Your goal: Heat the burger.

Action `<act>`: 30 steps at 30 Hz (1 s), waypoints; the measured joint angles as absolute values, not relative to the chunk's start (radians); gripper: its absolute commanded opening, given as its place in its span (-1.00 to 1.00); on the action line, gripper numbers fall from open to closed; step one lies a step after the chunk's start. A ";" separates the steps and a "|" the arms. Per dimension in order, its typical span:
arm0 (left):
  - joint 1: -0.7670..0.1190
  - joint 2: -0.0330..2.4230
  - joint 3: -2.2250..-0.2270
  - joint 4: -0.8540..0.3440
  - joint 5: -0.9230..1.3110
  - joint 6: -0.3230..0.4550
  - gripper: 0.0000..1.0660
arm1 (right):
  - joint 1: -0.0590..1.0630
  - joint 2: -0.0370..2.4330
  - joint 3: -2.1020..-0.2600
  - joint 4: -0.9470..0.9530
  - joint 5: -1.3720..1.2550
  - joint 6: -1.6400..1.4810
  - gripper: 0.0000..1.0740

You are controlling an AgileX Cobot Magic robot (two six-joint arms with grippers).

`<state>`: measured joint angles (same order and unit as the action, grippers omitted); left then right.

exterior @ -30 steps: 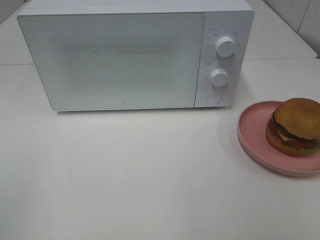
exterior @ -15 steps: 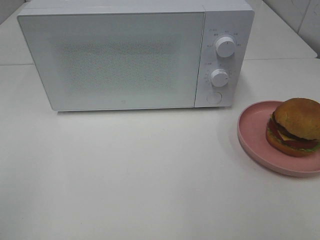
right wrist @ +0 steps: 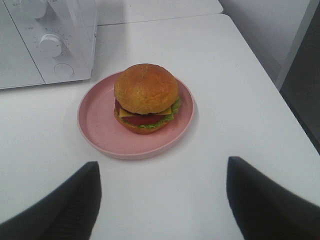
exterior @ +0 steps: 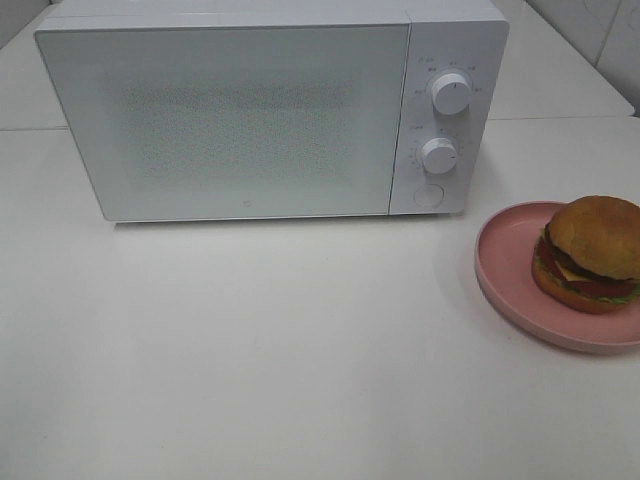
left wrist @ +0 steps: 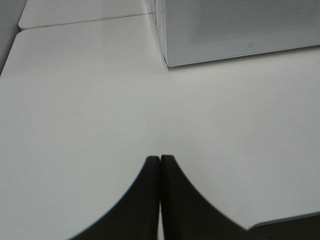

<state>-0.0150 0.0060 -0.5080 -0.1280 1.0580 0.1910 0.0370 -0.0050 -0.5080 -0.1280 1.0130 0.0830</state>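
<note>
While the high camera looks down on the white table [exterior: 300, 350], a white microwave [exterior: 270, 110] stands at the back with its door closed; two round knobs, the upper knob [exterior: 451, 93] and the lower knob [exterior: 439, 156], sit on its right panel above a round button [exterior: 428, 195]. To the right of the microwave and nearer the front, a round pink plate [exterior: 505, 265] lies on the table, partly cut off by the picture's edge. On it sits the burger [exterior: 590, 253], upright, its golden-brown bun on top, with cheese, tomato, lettuce and a dark patty showing at the side. Neither arm appears in this view.

From the left wrist camera, the left claw [left wrist: 160, 165] hangs over bare table, its two dark fingers pressed together with only a thin seam between them, holding nothing. A lower corner of the microwave shows beyond it, well apart from the fingertips.

From the right wrist camera, the right claw [right wrist: 162, 172] is spread wide and empty, one dark finger [right wrist: 75, 200] at each side of the picture. The burger [right wrist: 146, 96] sits on the pink plate [right wrist: 97, 127] between and beyond the fingers, untouched, with the plate just beside the microwave's control panel [right wrist: 52, 42].
</note>
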 measured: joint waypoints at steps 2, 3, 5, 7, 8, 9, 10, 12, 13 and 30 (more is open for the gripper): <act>-0.015 0.000 -0.508 -0.128 1.058 0.191 -0.99 | 0.037 -0.005 -0.508 -0.128 1.013 0.083 0.27; -0.015 -0.004 -0.507 -0.128 1.058 0.191 -0.99 | 0.037 -0.005 -0.508 -0.128 1.013 0.083 0.27; -0.015 -0.004 -0.507 -0.128 1.058 0.191 -0.99 | 0.037 -0.005 -0.508 -0.128 1.013 0.083 0.27; -0.015 -0.004 -0.506 -0.128 1.058 0.191 -0.99 | 0.037 -0.005 -0.508 -0.128 1.013 0.083 0.27; -0.015 -0.004 -0.506 -0.128 1.058 0.191 -0.99 | 0.037 -0.005 -0.508 -0.128 1.013 0.083 0.27; -0.015 -0.004 -0.506 -0.128 1.058 0.191 -0.99 | 0.037 -0.005 -0.508 -0.128 1.013 0.083 0.27; -0.015 -0.004 -0.506 -0.128 1.058 0.191 -0.99 | 0.037 -0.005 -0.508 -0.128 1.013 0.083 0.27; -0.015 -0.004 -0.506 -0.128 1.058 0.191 -0.99 | 0.037 -0.005 -0.508 -0.128 1.013 0.083 0.27; -0.015 -0.004 -0.506 -0.128 1.058 0.191 -0.99 | 0.037 -0.005 -0.508 -0.128 1.013 0.083 0.27; -0.012 -0.004 -0.506 -0.128 1.058 0.191 -0.99 | 0.037 -0.005 -0.508 -0.128 1.013 0.083 0.27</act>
<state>-0.0120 -0.0040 -0.5060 -0.1280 1.0580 0.1910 0.0370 -0.0050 -0.5080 -0.1280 1.0130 0.0830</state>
